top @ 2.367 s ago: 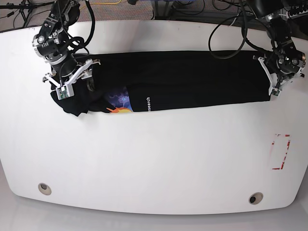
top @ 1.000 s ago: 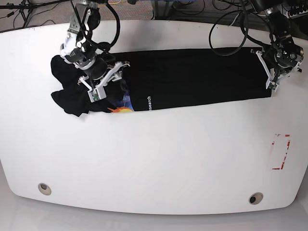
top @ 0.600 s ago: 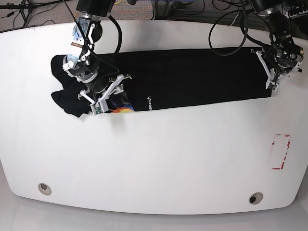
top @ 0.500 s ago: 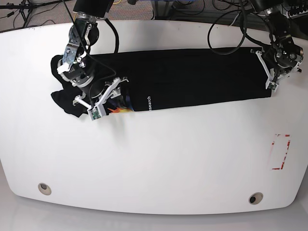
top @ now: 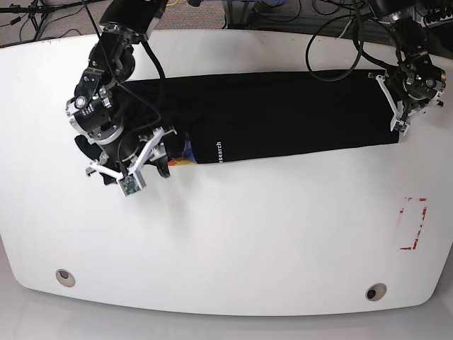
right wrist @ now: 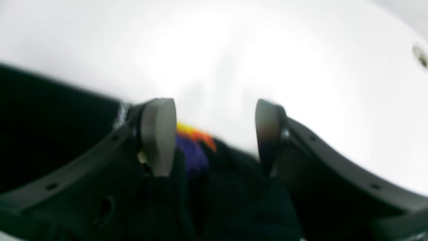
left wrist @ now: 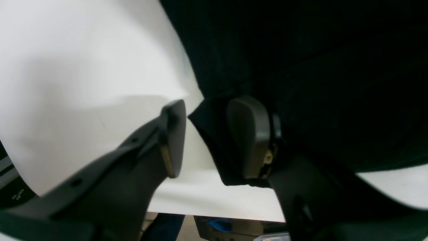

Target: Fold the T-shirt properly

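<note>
On the base view's left, the right gripper (top: 129,166) hovers with jaws apart and empty over the print patch (top: 180,156) end of the T-shirt (top: 283,113); the black shirt lies folded lengthwise across the white table (top: 248,241). At the far end, the left gripper (left wrist: 214,137) has jaws spread around the shirt's corner, not pinching it.

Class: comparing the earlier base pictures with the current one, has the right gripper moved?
Yes. The right gripper has slid toward the near table edge, from over the T-shirt to its front hem beside the colour print.
</note>
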Tool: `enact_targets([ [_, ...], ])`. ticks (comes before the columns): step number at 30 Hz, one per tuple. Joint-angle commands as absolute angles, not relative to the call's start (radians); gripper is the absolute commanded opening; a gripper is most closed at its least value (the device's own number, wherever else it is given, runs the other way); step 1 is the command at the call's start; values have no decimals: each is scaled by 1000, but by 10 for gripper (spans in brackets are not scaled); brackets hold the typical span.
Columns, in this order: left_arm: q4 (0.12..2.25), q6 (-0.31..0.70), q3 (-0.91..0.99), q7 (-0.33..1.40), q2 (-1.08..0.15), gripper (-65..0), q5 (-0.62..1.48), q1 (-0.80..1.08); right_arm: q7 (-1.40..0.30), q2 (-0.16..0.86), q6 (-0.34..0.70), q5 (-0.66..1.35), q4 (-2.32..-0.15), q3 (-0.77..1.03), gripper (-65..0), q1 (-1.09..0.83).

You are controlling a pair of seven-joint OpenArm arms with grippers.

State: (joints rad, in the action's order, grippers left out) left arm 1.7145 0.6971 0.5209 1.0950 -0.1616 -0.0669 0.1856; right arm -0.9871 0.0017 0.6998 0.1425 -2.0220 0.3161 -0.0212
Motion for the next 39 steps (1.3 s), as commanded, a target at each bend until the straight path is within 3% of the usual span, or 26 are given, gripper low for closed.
enact_targets([
  [1, 1727, 698, 521, 1092, -173, -397, -64, 182, -970, 21, 698, 147, -2040, 321, -338, -84],
  [10, 1727, 698, 521, 1092, -173, -397, -62, 180, -822, 22, 698, 148, -1986, 320, -607, -237],
  [29, 1725, 698, 522, 1092, -171, -397, -62, 180, -492, 59, 698, 145, -1466, 315, -601, -99],
  [33, 1725, 698, 522, 1092, -171, -397, -62, 182, -524, 65, 698, 147, -1512, 318, -602, -87],
  [39, 1725, 698, 522, 1092, -176, -397, -62, 182, -684, 71, 698, 147, -1748, 325, -602, -91],
])
